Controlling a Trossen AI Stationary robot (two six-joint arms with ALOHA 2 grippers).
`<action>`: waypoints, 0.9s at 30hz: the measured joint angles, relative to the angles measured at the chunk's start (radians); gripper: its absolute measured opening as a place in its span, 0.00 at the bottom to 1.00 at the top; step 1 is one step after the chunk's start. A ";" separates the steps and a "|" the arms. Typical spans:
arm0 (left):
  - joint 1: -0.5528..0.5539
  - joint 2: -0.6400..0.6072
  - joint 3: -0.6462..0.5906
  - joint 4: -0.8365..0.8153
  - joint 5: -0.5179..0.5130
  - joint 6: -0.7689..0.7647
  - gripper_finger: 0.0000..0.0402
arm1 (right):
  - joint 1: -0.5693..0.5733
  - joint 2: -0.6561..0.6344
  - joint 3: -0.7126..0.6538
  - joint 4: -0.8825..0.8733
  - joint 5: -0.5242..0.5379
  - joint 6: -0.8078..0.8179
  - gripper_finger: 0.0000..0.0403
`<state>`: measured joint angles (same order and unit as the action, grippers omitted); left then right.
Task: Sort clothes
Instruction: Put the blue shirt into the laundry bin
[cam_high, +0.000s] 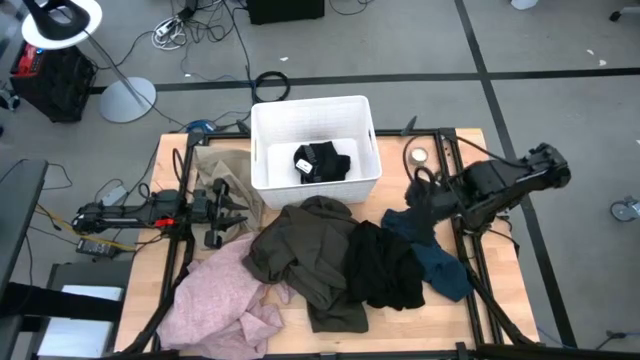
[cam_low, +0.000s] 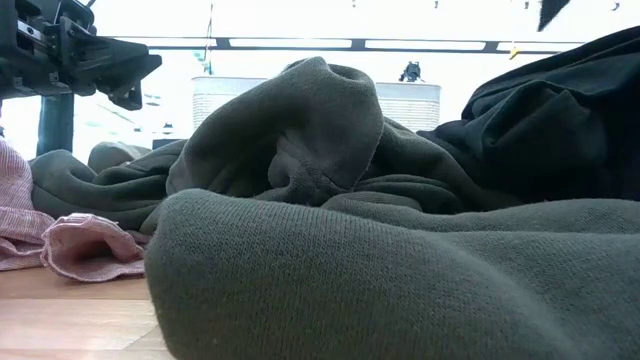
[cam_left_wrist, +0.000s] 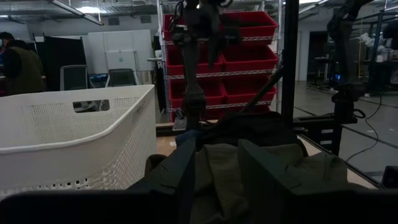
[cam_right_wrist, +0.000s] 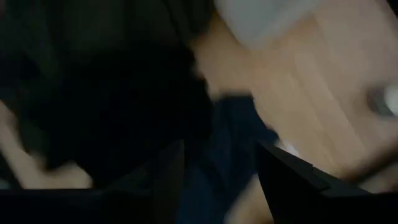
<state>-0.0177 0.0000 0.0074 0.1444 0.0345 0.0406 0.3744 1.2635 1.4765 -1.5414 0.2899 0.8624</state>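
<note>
An olive green garment (cam_high: 305, 250) lies heaped at the table's middle, and it fills the low view (cam_low: 330, 250). A black garment (cam_high: 385, 265) lies against its right side. A dark teal garment (cam_high: 440, 265) lies to the right of that, and a pale pink one (cam_high: 220, 295) lies near left. A beige garment (cam_high: 222, 165) lies left of the white bin (cam_high: 270, 125), which holds a black piece (cam_high: 322, 162). My left gripper (cam_high: 238, 207) is open, raised and level, and points at the olive garment (cam_left_wrist: 217, 162). My right gripper (cam_high: 412, 200) is open above the teal garment's far end (cam_right_wrist: 224, 137).
A small round object (cam_high: 418, 156) lies on the table right of the bin. The arms' frame rails run along both table sides. Bare wood shows at the far right corner (cam_high: 465, 150). A person (cam_left_wrist: 15, 62) stands in the room beyond the table.
</note>
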 joint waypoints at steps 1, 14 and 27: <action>0.000 0.000 0.000 0.000 0.000 0.000 0.31 | 0.016 -0.003 -0.011 -0.027 -0.002 0.014 0.49; 0.000 0.000 0.000 0.000 0.000 0.000 0.31 | 0.157 -0.240 -0.329 0.008 -0.026 0.370 0.49; 0.000 0.000 0.000 0.000 0.000 0.000 0.31 | 0.178 -0.276 -0.717 0.336 -0.134 0.463 0.49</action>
<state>-0.0175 0.0000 0.0074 0.1442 0.0345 0.0410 0.5522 0.9875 0.7592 -1.2052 0.1558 1.3258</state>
